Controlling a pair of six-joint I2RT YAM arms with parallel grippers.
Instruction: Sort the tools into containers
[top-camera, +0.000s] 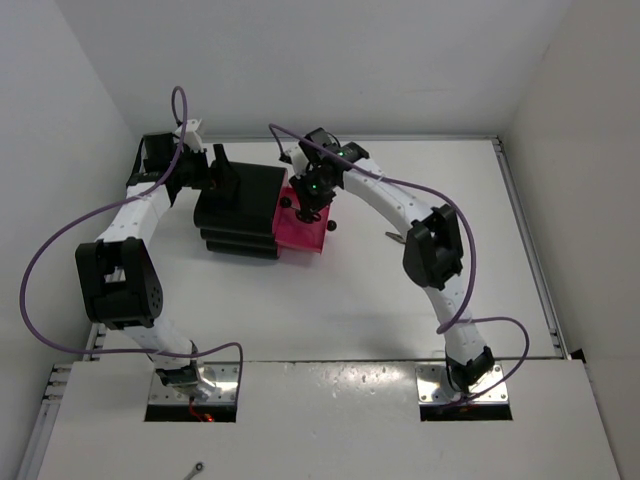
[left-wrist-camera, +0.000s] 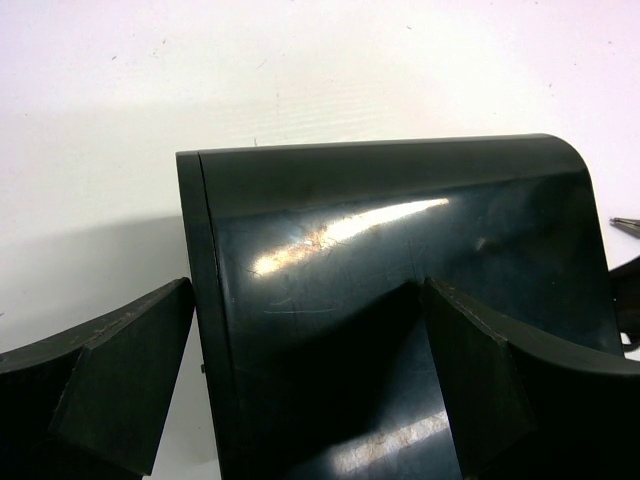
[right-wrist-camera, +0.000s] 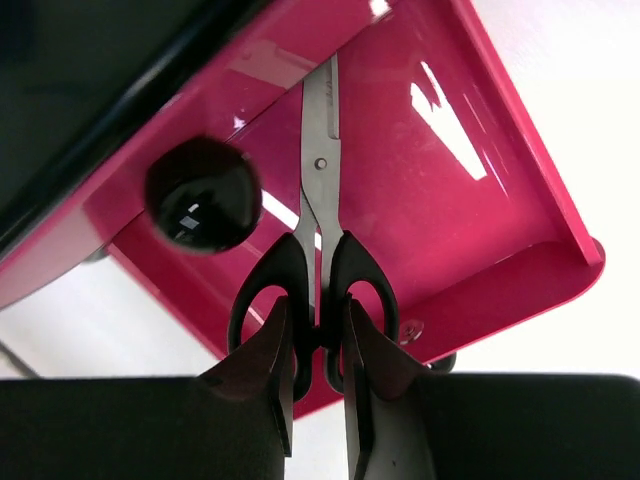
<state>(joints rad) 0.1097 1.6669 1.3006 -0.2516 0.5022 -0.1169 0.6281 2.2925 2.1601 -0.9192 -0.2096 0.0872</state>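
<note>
The black-handled scissors (right-wrist-camera: 320, 190) hang blades-first over the pulled-out magenta-pink drawer (right-wrist-camera: 470, 210), their tips close to the closed drawer front above it. My right gripper (right-wrist-camera: 318, 345) is shut on the scissors, pinching the inner sides of the two finger loops. From above, the right gripper (top-camera: 308, 200) hovers over the open drawer (top-camera: 300, 241), which sticks out of the black cabinet (top-camera: 245, 195). My left gripper (left-wrist-camera: 310, 380) is open and straddles the cabinet's (left-wrist-camera: 380, 250) back edge, one finger (left-wrist-camera: 120, 390) beside it and the other over its top. A wrench-like tool is seen at the bottom edge of the top view.
A round black knob (right-wrist-camera: 203, 193) sits on a closed drawer front beside the scissors. The open drawer's own knob (top-camera: 331, 226) faces right. A thin metal object (top-camera: 393, 238) lies on the white table by the right arm. White walls enclose the table.
</note>
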